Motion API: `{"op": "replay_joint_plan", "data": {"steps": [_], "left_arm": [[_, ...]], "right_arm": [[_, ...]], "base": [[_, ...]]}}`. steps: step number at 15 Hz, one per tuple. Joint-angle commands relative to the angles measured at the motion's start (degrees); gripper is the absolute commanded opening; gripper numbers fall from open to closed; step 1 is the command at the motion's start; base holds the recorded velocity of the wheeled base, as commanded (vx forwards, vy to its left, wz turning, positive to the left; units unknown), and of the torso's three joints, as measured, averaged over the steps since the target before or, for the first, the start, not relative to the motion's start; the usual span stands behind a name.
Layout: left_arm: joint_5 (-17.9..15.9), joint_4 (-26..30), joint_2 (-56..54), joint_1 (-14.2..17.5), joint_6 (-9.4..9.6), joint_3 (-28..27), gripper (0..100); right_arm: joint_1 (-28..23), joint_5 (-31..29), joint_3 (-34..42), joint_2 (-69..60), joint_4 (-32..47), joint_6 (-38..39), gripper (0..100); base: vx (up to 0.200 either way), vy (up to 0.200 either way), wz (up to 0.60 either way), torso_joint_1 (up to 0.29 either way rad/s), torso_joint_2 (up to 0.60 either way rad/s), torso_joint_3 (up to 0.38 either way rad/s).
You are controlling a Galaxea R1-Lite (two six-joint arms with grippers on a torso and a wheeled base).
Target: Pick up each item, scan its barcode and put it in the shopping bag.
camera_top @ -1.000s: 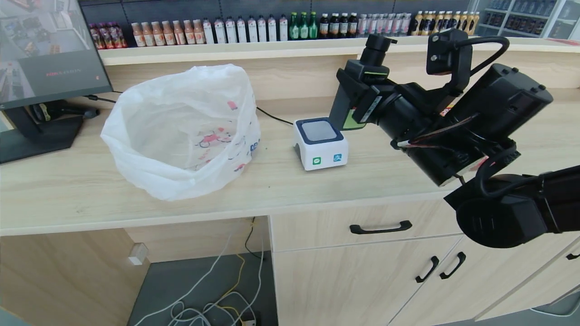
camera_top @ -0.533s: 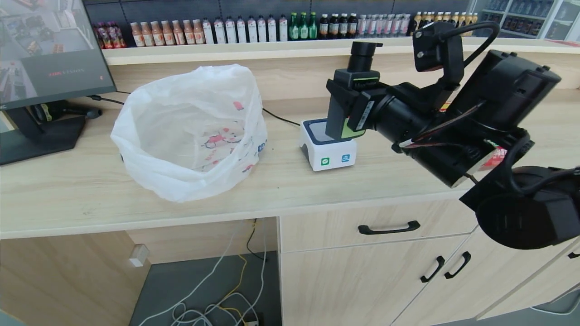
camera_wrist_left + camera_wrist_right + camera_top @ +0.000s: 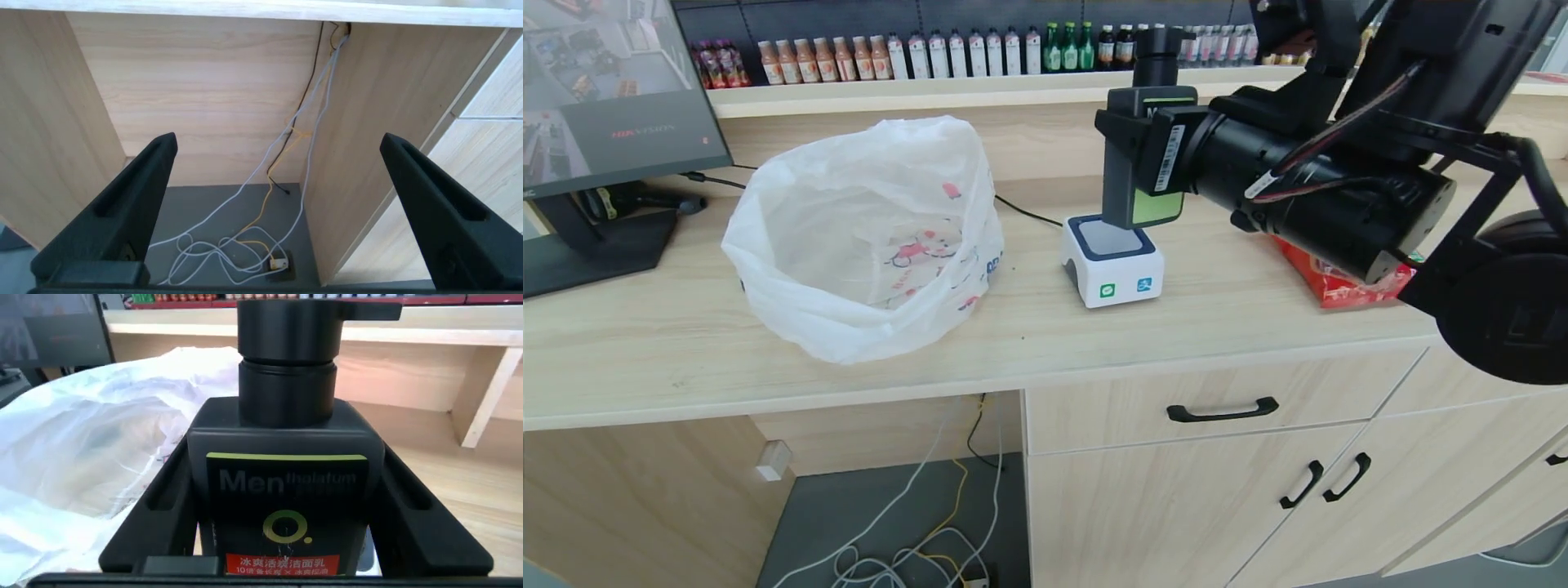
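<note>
My right gripper (image 3: pixel 1137 135) is shut on a dark grey bottle (image 3: pixel 1137 167) with a black cap and a green band, held upright just above the white barcode scanner (image 3: pixel 1112 261) on the counter. In the right wrist view the bottle (image 3: pixel 286 490) sits between the fingers (image 3: pixel 155 518), with the bag (image 3: pixel 98 449) behind it. The white plastic shopping bag (image 3: pixel 866 233) stands open to the left of the scanner. A red packet (image 3: pixel 1327 282) lies on the counter under my right arm. My left gripper (image 3: pixel 278 212) hangs open below counter level, over floor cables (image 3: pixel 237 245).
A monitor (image 3: pixel 613 90) on a black stand occupies the counter's left end. A raised ledge (image 3: pixel 931 90) runs behind the counter, with bottles (image 3: pixel 980 49) shelved beyond. Drawers with black handles (image 3: pixel 1221 411) are below the counter. A cable (image 3: pixel 1021 211) runs behind the scanner.
My right arm has carried the bottle left and turned it upright, bringing it over the scanner. The arm's lift has uncovered the red packet. The camera shifted slightly early on.
</note>
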Motion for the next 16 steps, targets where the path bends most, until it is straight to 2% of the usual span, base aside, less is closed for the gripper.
{"op": "replay_joint_plan", "data": {"steps": [1,5,10,12,13,14,16], "left_arm": [[0.04,0.00,-0.02,-0.01,0.04,0.00,100],[0.04,0.00,-0.02,-0.01,-0.05,0.00,100],[0.04,0.00,-0.02,-0.01,-0.05,0.00,100],[0.04,0.00,-0.02,-0.01,0.04,0.00,100],[0.04,0.00,-0.02,0.07,0.04,0.00,100],[-0.05,0.00,-0.02,-0.01,-0.05,0.00,100],[0.04,0.00,-0.02,-0.01,0.04,0.00,100]], "right_arm": [[0.70,-0.94,-3.31,1.19,1.69,0.07,0],[0.53,-2.61,-6.91,3.57,5.11,1.74,0],[0.26,-5.51,-12.28,3.74,17.95,6.22,0],[-1.41,-5.51,-18.69,6.03,23.04,8.51,0],[-1.50,-5.51,-19.13,6.20,23.31,8.51,0],[-2.73,-5.51,-23.44,7.96,26.29,8.51,0],[-3.60,-5.33,-26.60,9.37,29.37,8.77,0]], "base": [[0.000,0.000,0.00,0.000,0.00,0.000],[0.000,0.000,0.00,0.000,0.00,0.000],[0.000,0.000,0.00,0.000,0.00,0.000],[0.000,0.000,0.00,0.000,0.00,0.000],[0.000,0.000,0.00,0.000,0.00,0.000],[0.000,0.000,0.00,0.000,0.00,0.000],[0.000,0.000,0.00,0.000,0.00,0.000]]}}
